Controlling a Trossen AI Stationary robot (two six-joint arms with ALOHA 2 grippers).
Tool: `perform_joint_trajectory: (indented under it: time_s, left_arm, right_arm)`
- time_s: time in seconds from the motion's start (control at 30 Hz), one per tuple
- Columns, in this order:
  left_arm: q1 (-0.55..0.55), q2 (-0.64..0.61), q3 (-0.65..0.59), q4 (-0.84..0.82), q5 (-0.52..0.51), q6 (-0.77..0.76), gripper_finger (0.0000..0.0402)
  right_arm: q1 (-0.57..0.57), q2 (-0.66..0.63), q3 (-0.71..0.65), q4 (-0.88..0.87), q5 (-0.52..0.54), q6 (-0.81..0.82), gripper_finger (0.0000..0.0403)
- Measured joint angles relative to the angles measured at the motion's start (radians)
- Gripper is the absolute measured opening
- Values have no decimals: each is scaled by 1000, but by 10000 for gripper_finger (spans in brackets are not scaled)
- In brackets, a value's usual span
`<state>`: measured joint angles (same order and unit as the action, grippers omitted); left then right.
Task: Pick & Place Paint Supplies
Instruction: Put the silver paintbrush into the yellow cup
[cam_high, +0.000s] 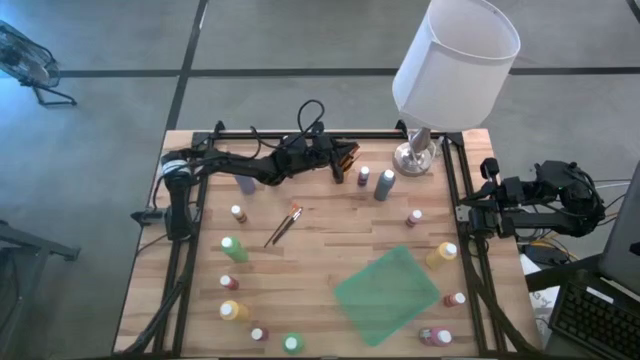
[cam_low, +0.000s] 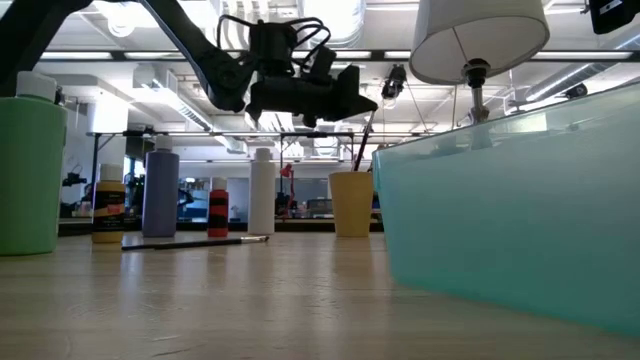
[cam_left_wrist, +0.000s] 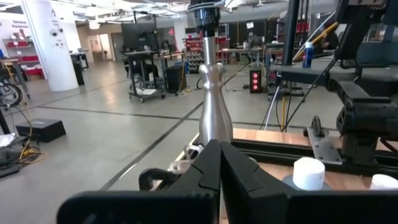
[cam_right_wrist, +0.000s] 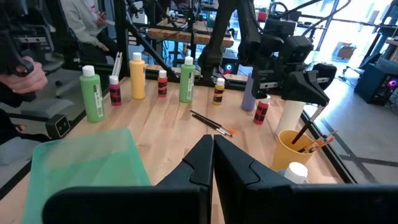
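The left gripper (cam_high: 349, 158) hangs above the back of the table near the lamp (cam_high: 420, 150), jaws pressed together and holding a paintbrush over the yellow cup. The right gripper (cam_right_wrist: 212, 155) waits at the table's right edge, likewise closed but empty. Paint bottles (cam_high: 233, 248) ring the tabletop, two brushes (cam_high: 284, 225) lie crossed near the middle, and the green tray (cam_high: 387, 295) looks empty, though its tint makes that uncertain. A brush has already been picked; the next move would be lowering it into the yellow cup and opening.
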<state>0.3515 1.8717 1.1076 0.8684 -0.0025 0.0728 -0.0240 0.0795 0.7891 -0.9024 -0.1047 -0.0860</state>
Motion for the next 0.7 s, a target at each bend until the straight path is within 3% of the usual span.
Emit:
perform_joint_trajectory:
  time_s: [0.7]
  left_arm:
    - [2,0,-34,-65,0,32,3]
  right_arm:
    - [0,0,0,0,0,0,8]
